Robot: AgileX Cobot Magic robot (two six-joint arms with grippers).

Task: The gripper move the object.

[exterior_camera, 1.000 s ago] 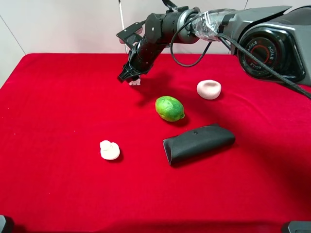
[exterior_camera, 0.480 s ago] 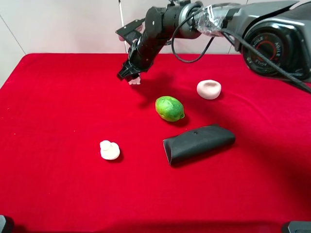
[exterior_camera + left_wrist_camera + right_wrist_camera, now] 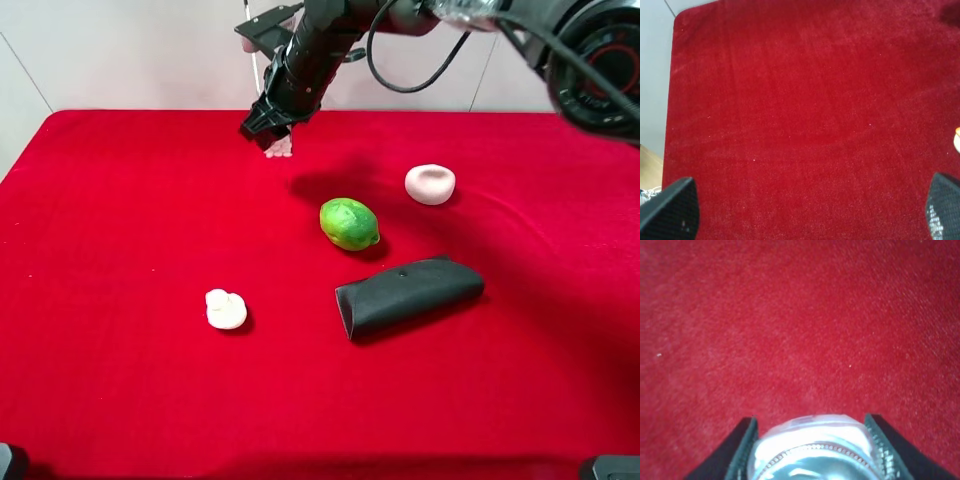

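Note:
My right gripper (image 3: 268,134) reaches across to the far left-centre of the red cloth and is shut on the small glass pill bottle (image 3: 279,149), held above the cloth. In the right wrist view the bottle's silver cap (image 3: 812,460) sits between the two black fingers (image 3: 740,450), with only red cloth below. My left gripper (image 3: 805,220) is open, its two black fingertips (image 3: 670,210) apart at the corners of the left wrist view, over bare cloth; it does not show in the exterior view.
A green fruit (image 3: 349,223) lies mid-table, a black pouch (image 3: 408,295) in front of it, a pale pink-white bowl-shaped piece (image 3: 430,184) to its right, and a white knobbed lump (image 3: 225,309) front left. The red cloth (image 3: 120,220) ends at a grey wall behind.
My right gripper has risen and moved toward the back of the table with the bottle in it; its shadow has spread away from it. The other things have not moved.

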